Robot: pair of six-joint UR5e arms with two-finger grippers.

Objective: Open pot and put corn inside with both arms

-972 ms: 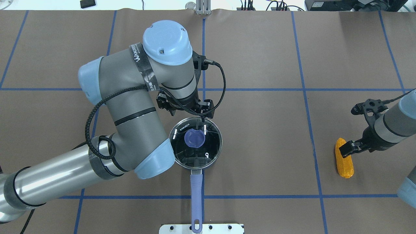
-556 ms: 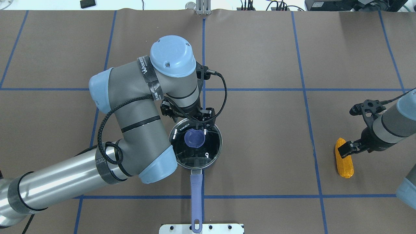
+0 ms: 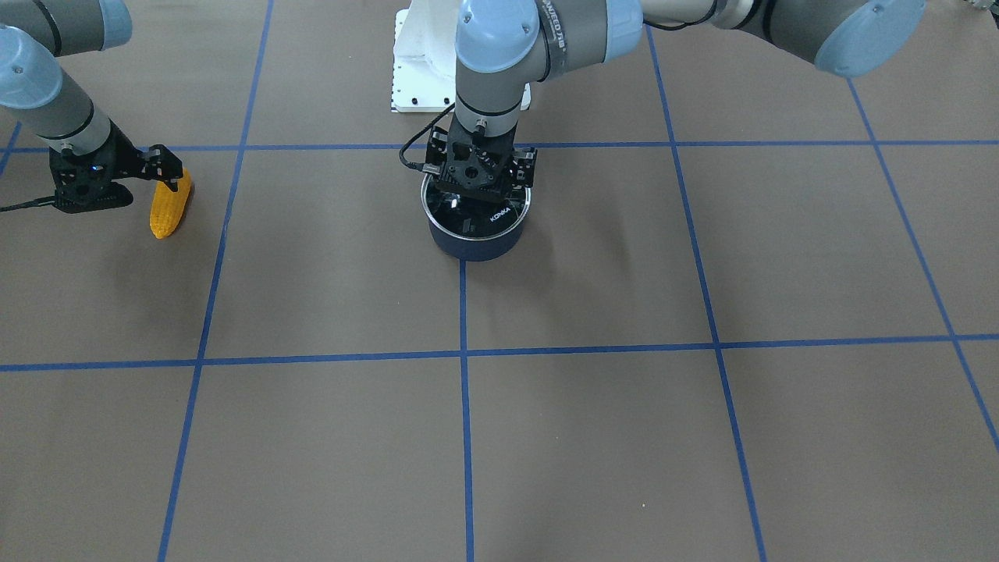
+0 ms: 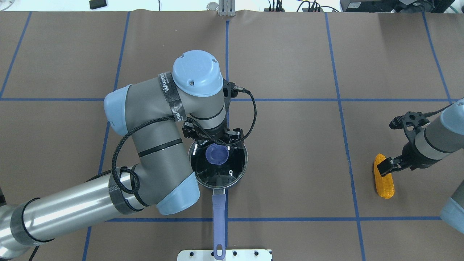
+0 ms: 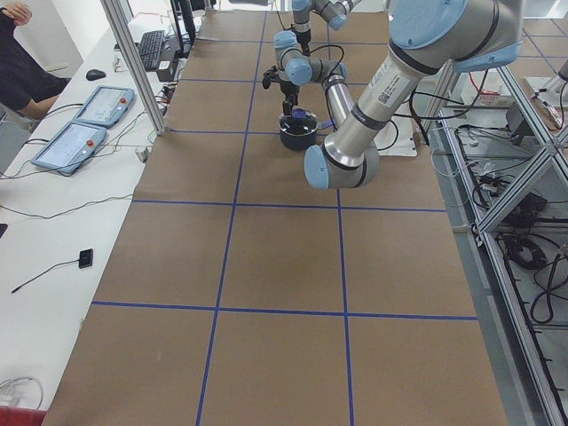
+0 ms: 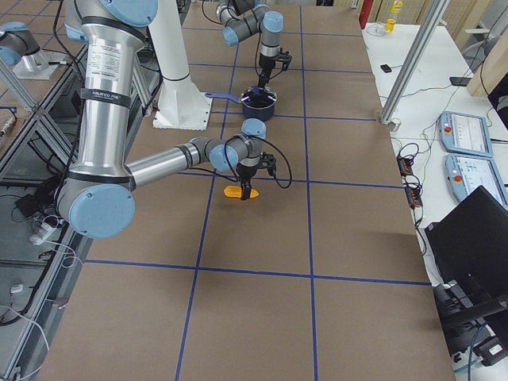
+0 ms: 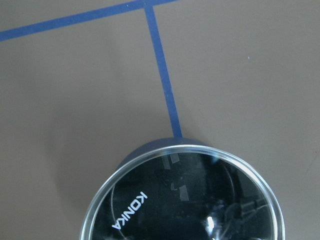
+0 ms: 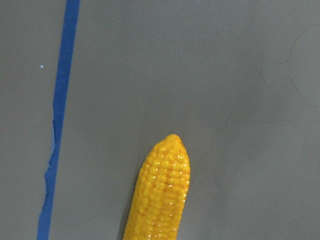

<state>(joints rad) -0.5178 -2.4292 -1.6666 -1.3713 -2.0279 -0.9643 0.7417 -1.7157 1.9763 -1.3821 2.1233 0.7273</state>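
The navy pot (image 4: 243, 173) stands mid-table, its blue handle (image 4: 219, 214) pointing at the robot. The glass lid (image 4: 232, 165) with a blue knob (image 4: 216, 154) sits on it. My left gripper (image 4: 213, 141) hangs open just over the lid's far edge, beside the knob and not touching it. The left wrist view shows the lid (image 7: 180, 200) close below. The corn (image 4: 385, 183) lies on the table at the right. My right gripper (image 4: 387, 166) is open, low over the cob's far half. The corn's tip (image 8: 162, 195) shows in the right wrist view.
The robot's white base plate (image 4: 224, 255) lies just past the handle's end. Blue tape lines (image 4: 340, 108) grid the brown table cover. A side bench with control pendants (image 5: 80, 124) runs along the far edge.
My left arm has moved slightly, bringing the gripper a little lower and farther in over the lid's far edge. The right arm has shifted only slightly. The corn and pot have not moved.
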